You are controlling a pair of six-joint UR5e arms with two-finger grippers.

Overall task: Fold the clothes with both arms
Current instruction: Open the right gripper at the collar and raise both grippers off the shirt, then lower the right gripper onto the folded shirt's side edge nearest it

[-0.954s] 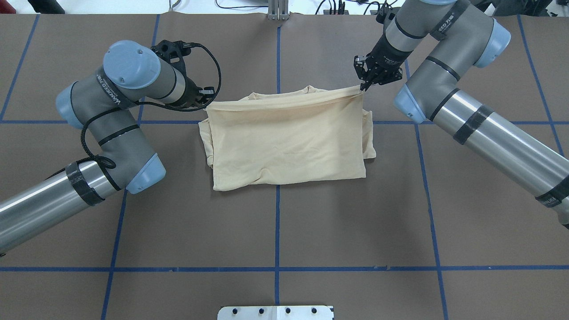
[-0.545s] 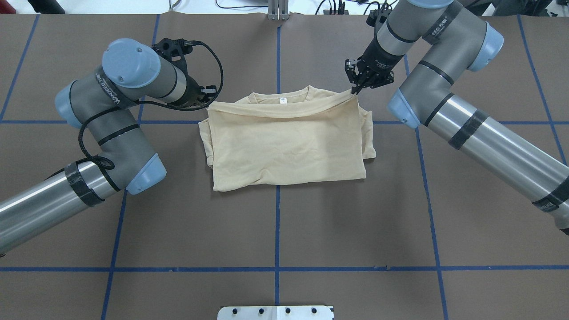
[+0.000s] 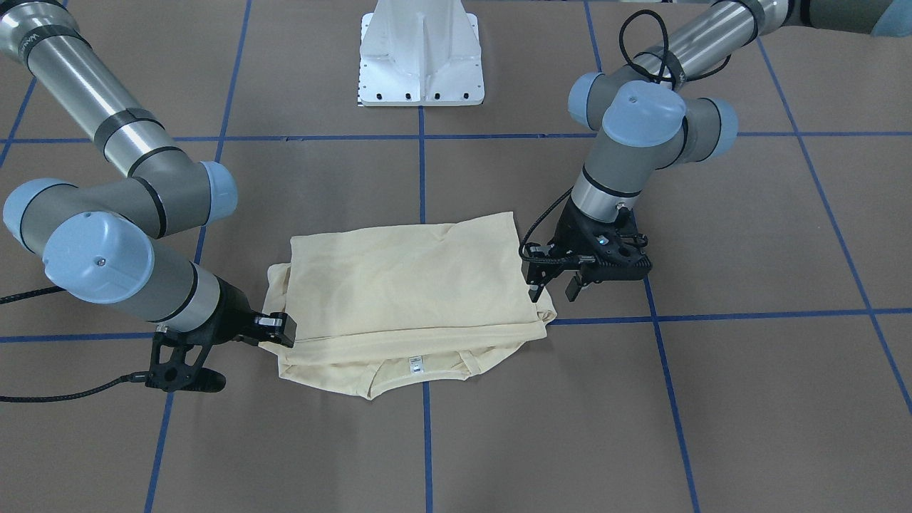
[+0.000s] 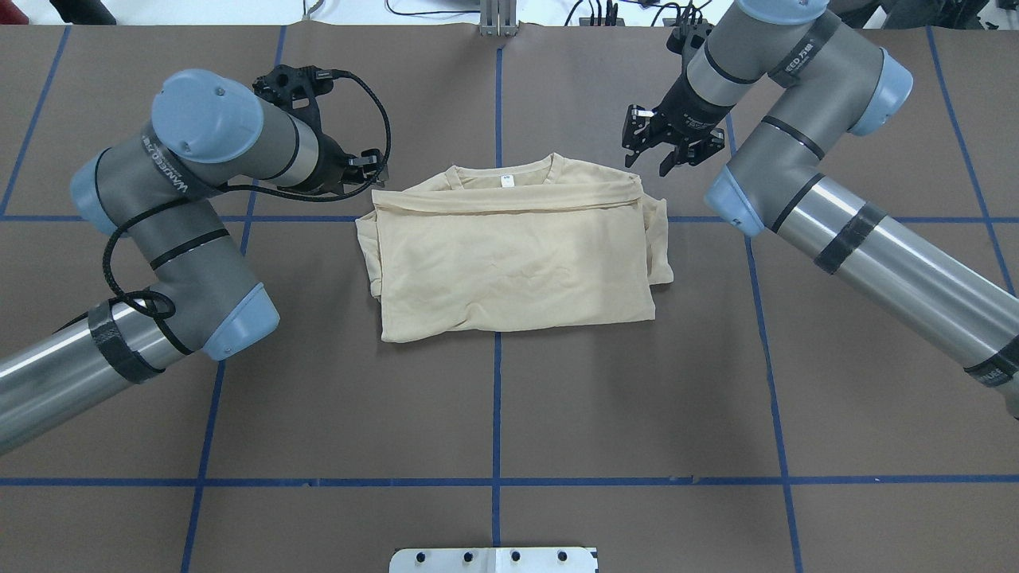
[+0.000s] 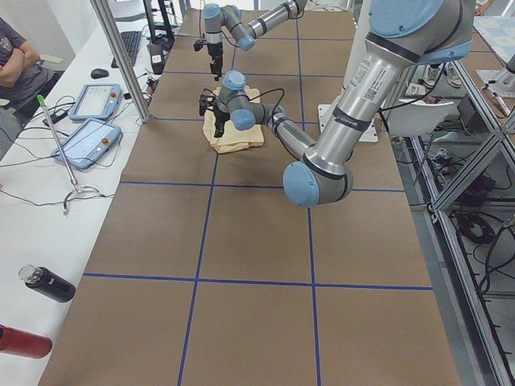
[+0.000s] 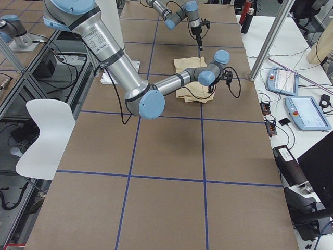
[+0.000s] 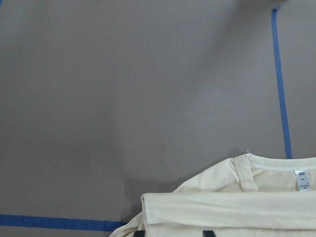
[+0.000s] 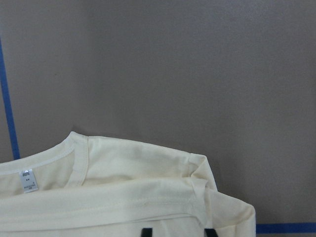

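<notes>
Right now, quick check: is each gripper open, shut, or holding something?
Left gripper: open, holding nothing.
Right gripper: open, holding nothing; the shirt lies free below both.

I can't read the tiny neck label. The wrist views' bottom edges cut off my left gripper and right gripper.
</notes>
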